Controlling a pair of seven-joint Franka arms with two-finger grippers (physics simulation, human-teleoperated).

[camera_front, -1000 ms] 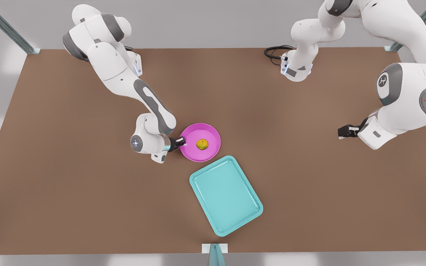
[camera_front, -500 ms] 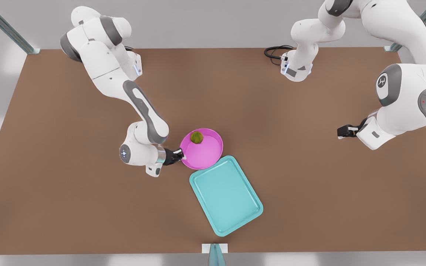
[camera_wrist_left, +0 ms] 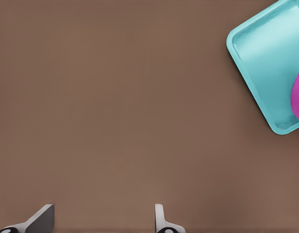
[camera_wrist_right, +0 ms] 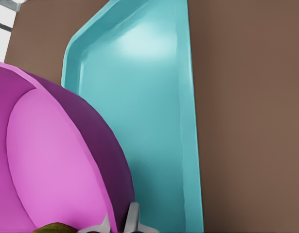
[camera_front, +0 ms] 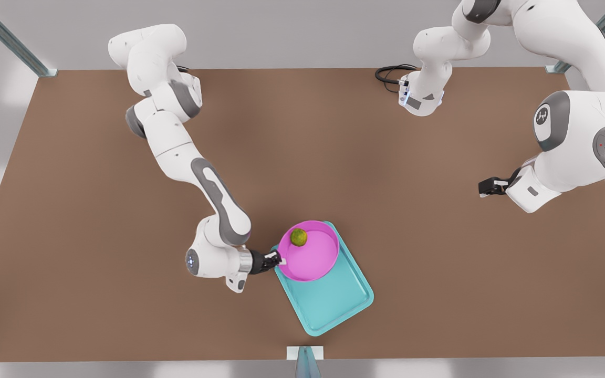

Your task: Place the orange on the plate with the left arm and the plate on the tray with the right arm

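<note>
Right gripper [camera_front: 280, 258] pinching round plate [camera_front: 313, 257]

The right end effector [camera_front: 279, 258] carried the plate [camera_front: 310, 257], orange [camera_front: 298, 237] aboard, over the tray [camera_front: 334, 302]

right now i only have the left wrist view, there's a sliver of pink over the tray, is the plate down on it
Observer: In the front view the plate covers the far end of the tray, its rim reaching past the tray's corner. I cannot tell whether it rests there.
Operator: my left gripper waits open over bare table, so who's holding it
Observer: The right gripper is shut on the plate's rim, on the side toward the front view's left.
Operator: and the orange
Observer: The orange lies in the plate, off centre, close to the far rim.
</note>
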